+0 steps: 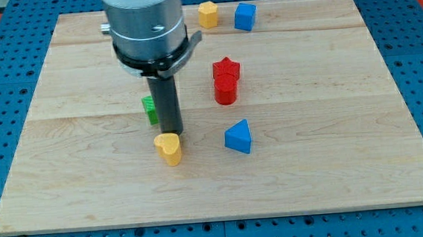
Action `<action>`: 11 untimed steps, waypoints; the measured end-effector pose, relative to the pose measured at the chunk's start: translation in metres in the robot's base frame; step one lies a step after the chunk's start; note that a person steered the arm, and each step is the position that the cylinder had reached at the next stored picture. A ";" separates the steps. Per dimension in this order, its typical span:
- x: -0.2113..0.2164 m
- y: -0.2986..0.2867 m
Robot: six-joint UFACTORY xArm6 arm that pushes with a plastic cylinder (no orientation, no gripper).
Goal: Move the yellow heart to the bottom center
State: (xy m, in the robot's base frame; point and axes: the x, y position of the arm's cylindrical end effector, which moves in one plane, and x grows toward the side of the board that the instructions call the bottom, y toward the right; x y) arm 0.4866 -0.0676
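Observation:
The yellow heart (168, 148) lies on the wooden board (334, 162), a little left of centre and in the lower half. My tip (172, 132) stands right at the heart's top edge, touching or nearly touching it. The rod rises from there to the grey arm head at the view's top. A green block (150, 109) sits just left of the rod, partly hidden behind it.
A red star (226, 69) and a red cylinder (226, 90) stand together right of centre. A blue triangle (238, 137) lies right of the heart. A yellow block (207, 14) and a blue cube (245, 16) sit at the top edge.

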 end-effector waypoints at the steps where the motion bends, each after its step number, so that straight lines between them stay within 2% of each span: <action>1: 0.008 0.000; 3: 0.028 -0.016; 4: 0.039 -0.064; 6: 0.048 -0.027; 8: 0.102 -0.016; 11: 0.103 0.017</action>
